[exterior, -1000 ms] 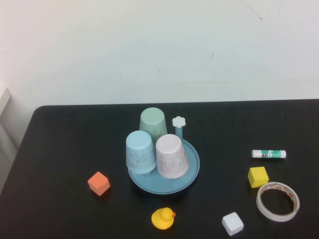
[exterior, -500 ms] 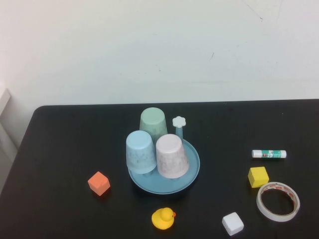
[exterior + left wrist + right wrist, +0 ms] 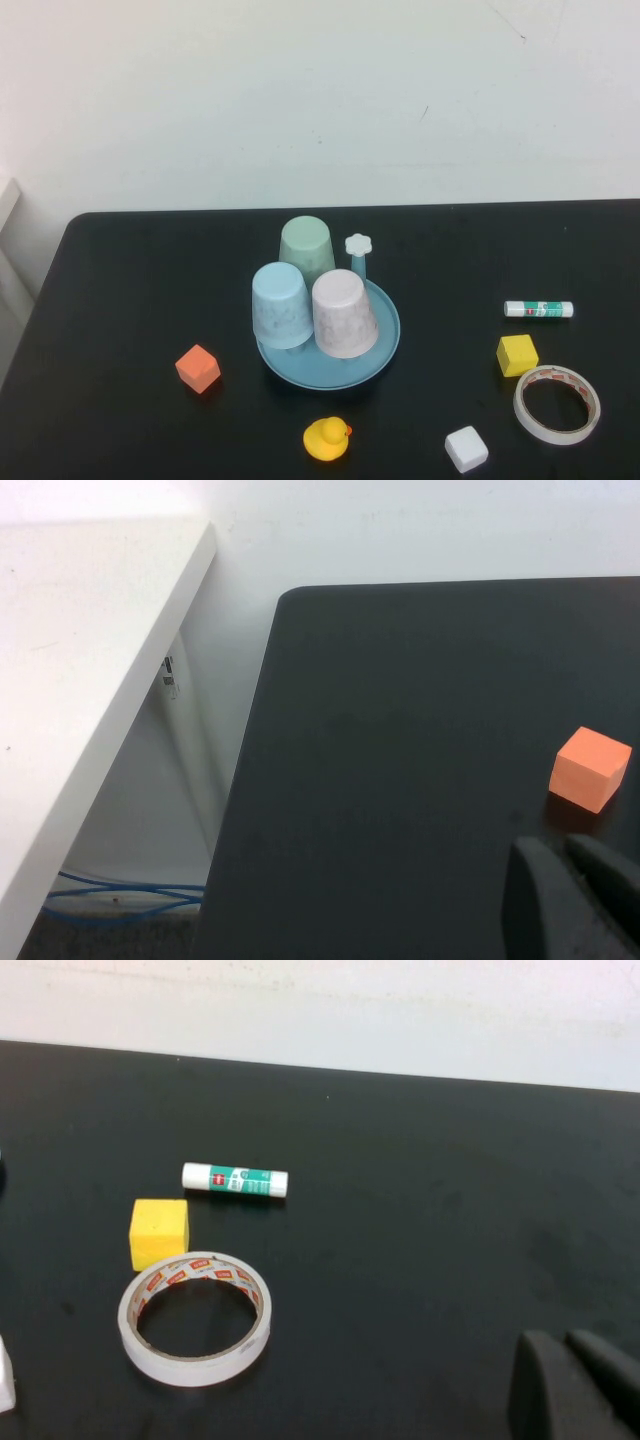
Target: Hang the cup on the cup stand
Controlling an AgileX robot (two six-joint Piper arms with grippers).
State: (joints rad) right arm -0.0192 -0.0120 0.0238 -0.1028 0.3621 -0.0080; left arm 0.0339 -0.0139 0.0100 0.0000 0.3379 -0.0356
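Observation:
The pale pink speckled cup (image 3: 343, 313) sits upside down on the round blue cup stand (image 3: 385, 345) in the high view, at the table's middle. Beside it a light blue cup (image 3: 282, 305) and a pale green cup (image 3: 307, 247) are also inverted on the stand. One peg with a white flower cap (image 3: 359, 244) stands bare behind the pink cup. Neither arm shows in the high view. My left gripper (image 3: 566, 852) is shut and empty over the table's left part, near the orange cube (image 3: 592, 769). My right gripper (image 3: 568, 1343) is shut and empty over the table's right part.
An orange cube (image 3: 198, 368) lies left of the stand, a yellow duck (image 3: 327, 438) in front of it. On the right lie a glue stick (image 3: 539, 309), a yellow cube (image 3: 517, 355), a tape roll (image 3: 557, 403) and a white cube (image 3: 466, 449). A white surface (image 3: 80, 650) flanks the table's left edge.

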